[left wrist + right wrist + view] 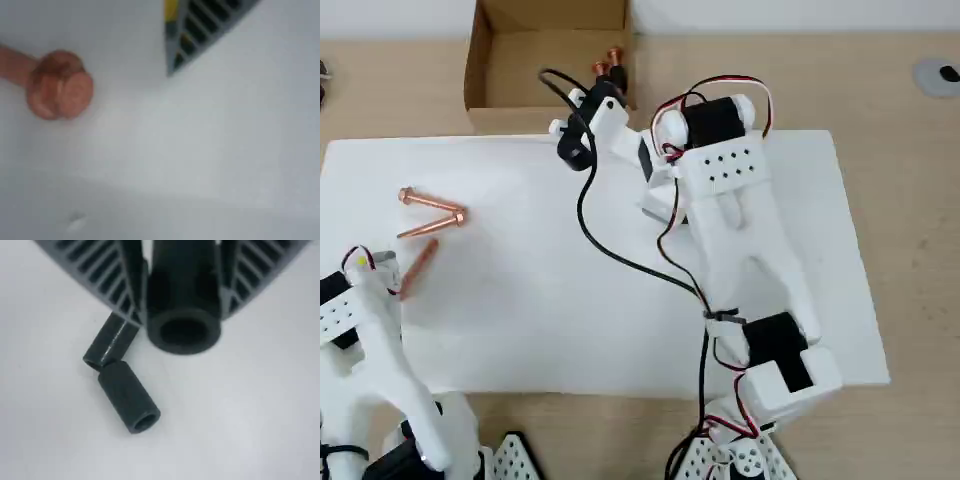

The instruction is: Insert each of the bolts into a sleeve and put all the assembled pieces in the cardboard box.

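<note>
The left gripper [378,272], whose state cannot be told, sits beside a bolt [418,268] on the white sheet [540,300], two more bolts [432,225] lie beyond, and the right gripper [578,140] clamps a sleeve [184,315] above two loose sleeves [129,397] just before the box [478,70].

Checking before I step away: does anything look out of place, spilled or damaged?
Nothing spilled or damaged. Three bolts lie loose on the white mat, two meeting in a V; two sleeves lie askew, end touching end.
</note>
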Controlling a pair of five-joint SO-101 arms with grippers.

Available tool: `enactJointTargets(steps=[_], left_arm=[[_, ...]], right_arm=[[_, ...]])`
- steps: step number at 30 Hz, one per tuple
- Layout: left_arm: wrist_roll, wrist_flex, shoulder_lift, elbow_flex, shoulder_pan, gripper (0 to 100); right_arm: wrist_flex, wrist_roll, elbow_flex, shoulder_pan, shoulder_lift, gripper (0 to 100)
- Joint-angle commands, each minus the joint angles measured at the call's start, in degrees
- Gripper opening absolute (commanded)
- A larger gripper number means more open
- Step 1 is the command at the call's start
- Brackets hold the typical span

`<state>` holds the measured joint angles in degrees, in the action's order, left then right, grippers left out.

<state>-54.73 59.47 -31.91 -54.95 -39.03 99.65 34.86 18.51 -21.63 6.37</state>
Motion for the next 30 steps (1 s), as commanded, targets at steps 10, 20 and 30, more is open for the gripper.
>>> enactJointTargets(steps=[10, 20, 30], left_arm=[[-6.0, -10.6, -0.8, -2.5, -0.4, 5], [-4.5, -11.3, -0.8, -3.3, -0.1, 2], [1.8, -4.8, -1.4, 3.3, 0.1, 9]], right_arm=[[0.4, -0.2, 0.4, 0.8, -3.3, 1.1], [0.4, -0.2, 0.4, 0.8, -3.2, 1.1], [0.4, -0.2, 0.4, 0.9, -3.2, 1.1]])
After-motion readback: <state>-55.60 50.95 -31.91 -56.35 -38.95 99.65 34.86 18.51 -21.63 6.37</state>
